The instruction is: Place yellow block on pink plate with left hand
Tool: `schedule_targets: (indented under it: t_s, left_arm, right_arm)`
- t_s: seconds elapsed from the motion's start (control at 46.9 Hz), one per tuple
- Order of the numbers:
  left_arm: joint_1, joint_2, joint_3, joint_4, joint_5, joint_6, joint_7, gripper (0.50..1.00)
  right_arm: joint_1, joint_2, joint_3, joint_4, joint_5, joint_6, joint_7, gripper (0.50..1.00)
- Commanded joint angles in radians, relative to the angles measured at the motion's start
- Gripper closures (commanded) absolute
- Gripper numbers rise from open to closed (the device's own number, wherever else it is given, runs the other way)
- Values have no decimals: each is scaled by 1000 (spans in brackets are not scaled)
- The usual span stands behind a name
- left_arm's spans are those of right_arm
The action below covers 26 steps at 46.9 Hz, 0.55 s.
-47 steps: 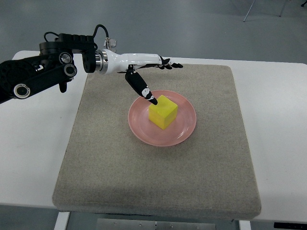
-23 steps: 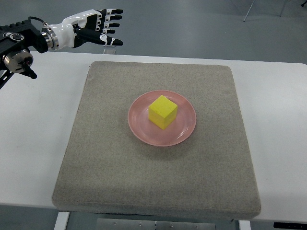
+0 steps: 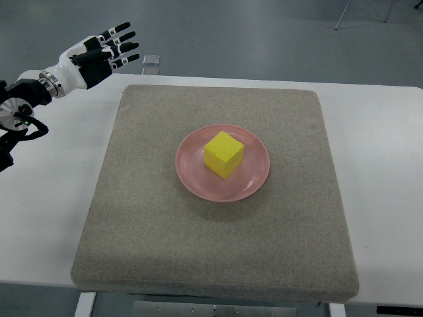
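The yellow block [image 3: 223, 154] sits on the pink plate [image 3: 254, 181], roughly in the plate's middle and touching nothing else, so the placing itself looks done. The left hand [image 3: 99, 51] hangs well apart from it, up past the far left corner of the mat [image 3: 165, 244], its fingers [image 3: 121, 46] spread wide and holding nothing. By my reading the step in hand is the retreat after release (the block needs no more help). Any next move would only call for carrying the arm clear toward the left edge of the table [image 3: 46, 198] without brushing the mat or the plate. The right arm does not show.

The mat is a grey, felt-like square covering most of the white table, with the plate near its centre, a little toward the far edge. Beyond the table lies a grey floor, with a small flat object [image 3: 151, 60] just past the far edge and thin furniture legs [image 3: 344, 14] near the top right corner.
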Motion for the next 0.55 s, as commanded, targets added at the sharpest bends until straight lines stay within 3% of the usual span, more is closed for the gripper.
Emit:
schedule_targets:
  t_s: [0.0, 0.171, 0.533]
  left_arm:
    - [-1, -2, -29, 0, -32, -3, 11, 504]
    - [5, -28, -110, 6, -34, 5, 117, 504]
    - [10, -29, -118, 8, -32, 5, 132, 504]
  right_arm:
    - [0, 0, 5, 0, 3, 3, 0, 576]
    - [-2, 0, 5, 5, 2, 9, 0, 576]
    - [-2, 0, 9, 9, 5, 9, -1, 576]
